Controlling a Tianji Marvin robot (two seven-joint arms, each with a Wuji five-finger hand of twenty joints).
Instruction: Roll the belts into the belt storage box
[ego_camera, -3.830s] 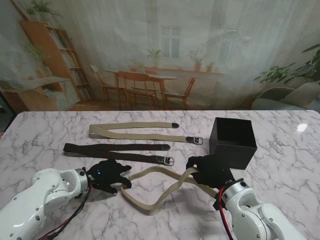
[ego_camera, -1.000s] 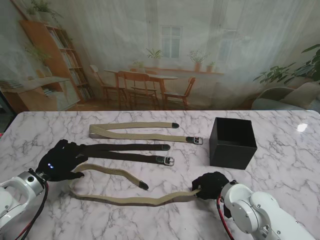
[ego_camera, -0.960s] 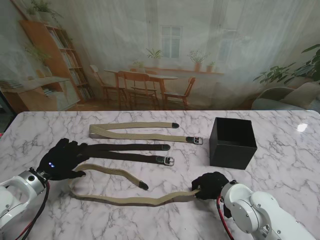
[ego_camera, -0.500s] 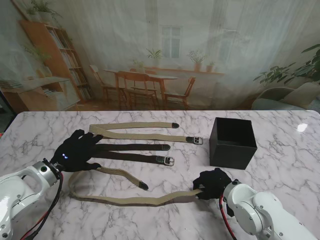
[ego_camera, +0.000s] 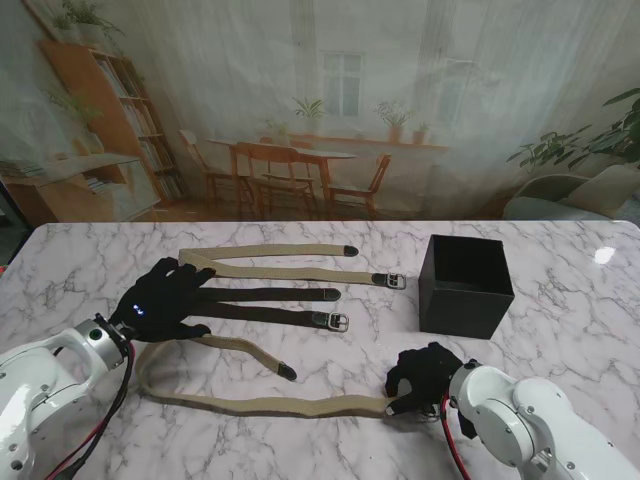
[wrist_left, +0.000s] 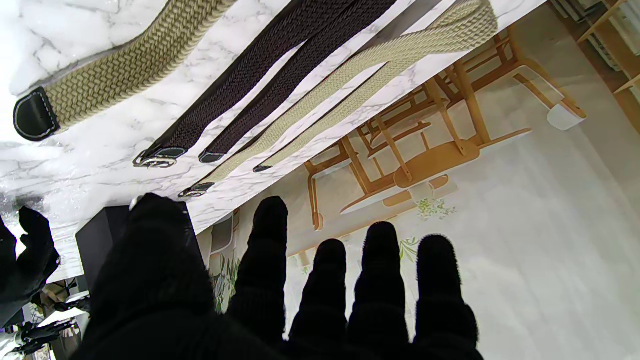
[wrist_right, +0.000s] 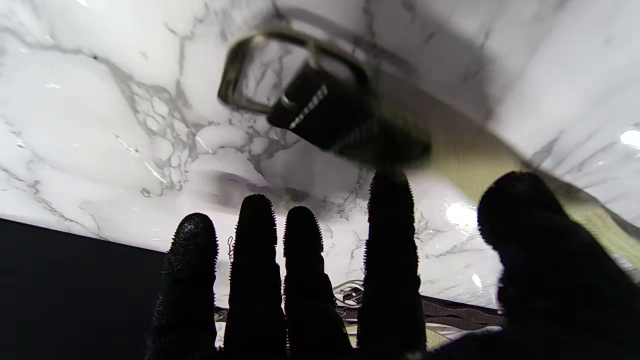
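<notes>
Staged lab bench: marble table (ego_camera: 560, 260) before printed dining-room backdrop (ego_camera: 320, 110).

marble table (ego_camera: 580, 300): three belts (ego_camera: 290, 268) (ego_camera: 250, 303) (ego_camera: 240, 402), black box (ego_camera: 465, 285).

- Three belts on my surface (ego_camera: 300, 235): two tan, one (ego_camera: 285, 262) upper centre, one (ego_camera: 240, 402) lower centre; one dark brown (ego_camera: 250, 302) between them.
- One black storage box (ego_camera: 465, 286), right of centre.

The black storage box (ego_camera: 465, 285) stood upright and open-topped on the marble; left of it lay 2 folded belts, a tan belt (ego_camera: 280, 262) farther from me and a dark brown belt (ego_camera: 250, 303) nearer; a third tan belt (ego_camera: 250, 402) lay nearest me, doubled back.
</notes>
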